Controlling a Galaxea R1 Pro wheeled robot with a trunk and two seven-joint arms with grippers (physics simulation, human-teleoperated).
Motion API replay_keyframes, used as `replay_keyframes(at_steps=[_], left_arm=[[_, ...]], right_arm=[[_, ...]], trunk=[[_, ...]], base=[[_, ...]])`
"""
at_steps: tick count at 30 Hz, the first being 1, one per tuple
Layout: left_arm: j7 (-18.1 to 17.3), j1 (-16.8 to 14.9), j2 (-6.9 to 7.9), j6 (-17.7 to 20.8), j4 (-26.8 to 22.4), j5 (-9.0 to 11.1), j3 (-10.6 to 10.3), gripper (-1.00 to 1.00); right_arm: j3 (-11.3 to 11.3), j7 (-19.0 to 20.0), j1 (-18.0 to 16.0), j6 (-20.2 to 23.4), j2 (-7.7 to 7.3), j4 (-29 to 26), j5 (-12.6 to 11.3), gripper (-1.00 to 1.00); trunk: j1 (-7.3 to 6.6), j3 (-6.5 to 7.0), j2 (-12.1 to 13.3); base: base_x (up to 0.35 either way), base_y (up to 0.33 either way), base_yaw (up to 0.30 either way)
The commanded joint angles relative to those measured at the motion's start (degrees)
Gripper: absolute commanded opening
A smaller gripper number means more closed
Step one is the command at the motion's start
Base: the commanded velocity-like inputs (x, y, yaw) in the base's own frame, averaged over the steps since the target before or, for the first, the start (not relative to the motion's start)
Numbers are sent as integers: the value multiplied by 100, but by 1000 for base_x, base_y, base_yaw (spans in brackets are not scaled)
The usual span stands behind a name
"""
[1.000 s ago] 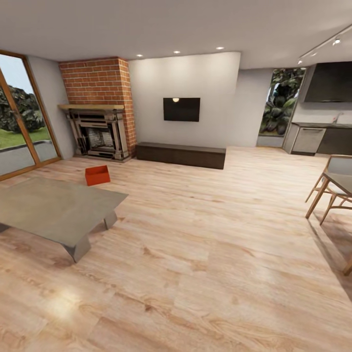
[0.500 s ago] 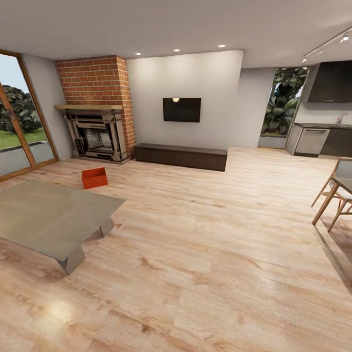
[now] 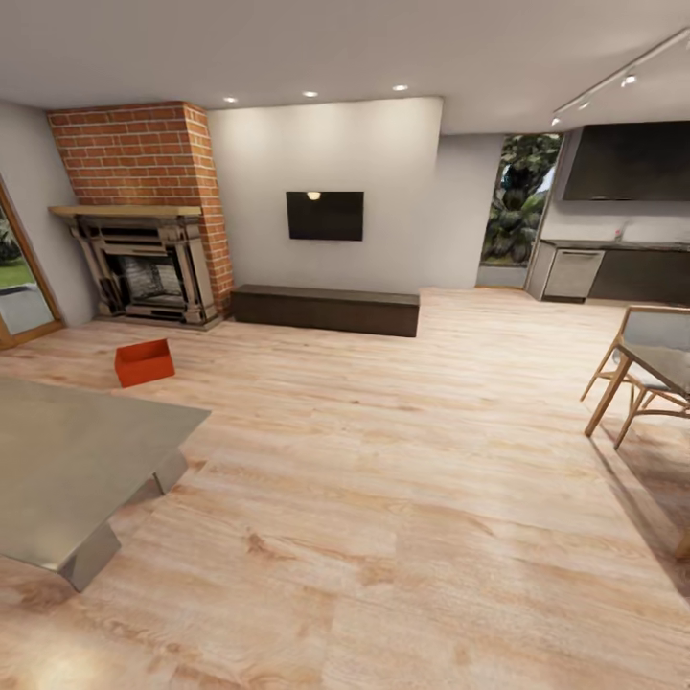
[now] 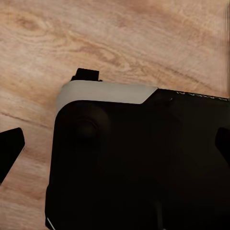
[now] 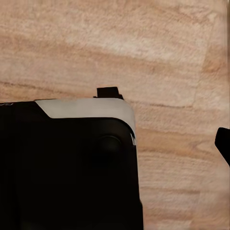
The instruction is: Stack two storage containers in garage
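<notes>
One storage container [image 3: 144,362] lies on the light wood-plank floor [image 3: 402,498] of the living room, out in front of the brick fireplace [image 3: 144,230] and just beyond the far edge of the grey coffee table [image 3: 67,460]. It sits with its open top facing up (orange-red, low-walled). To the right of the fireplace a dark low cabinet [image 3: 326,309] runs along the white wall under a black screen [image 3: 325,215].

The head view gives the room and the container; each wrist view looks down on wood planks past a dark body with a pale edge. In the left wrist view a black tip [image 4: 10,148] shows at the frame edge, and in the right wrist view another [image 5: 224,143]. Whether either tool is apart or together I cannot tell, nor how far the container lies from them.
</notes>
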Motion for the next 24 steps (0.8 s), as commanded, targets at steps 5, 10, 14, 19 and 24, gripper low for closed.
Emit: replay_keyframes(at_steps=[5,10,14,19,24], left_arm=[[-7,-2,-1,-7,1,47,-4,100],[-7,-2,-1,-7,1,47,-4,100],[-7,-2,1,-7,1,47,-4,100],[-7,-2,-1,-7,3,47,-4,100],[-7,-2,-1,-7,3,47,-4,100]], right_arm=[[47,-4,-7,-20,4,17,-43,100],[49,-4,-7,-17,6,17,-42,100],[49,-4,-7,-17,6,17,-39,100],[49,-4,-7,-9,6,17,-35,100],[49,-4,-7,-8,6,17,-35,100]], trunk=[[3,-6,-3],[3,-6,-3],[3,-6,-3],[3,-6,-3],[3,-6,-3]], base=[[323,0,-134],[323,0,-21],[323,0,-4],[323,0,0],[323,0,0]])
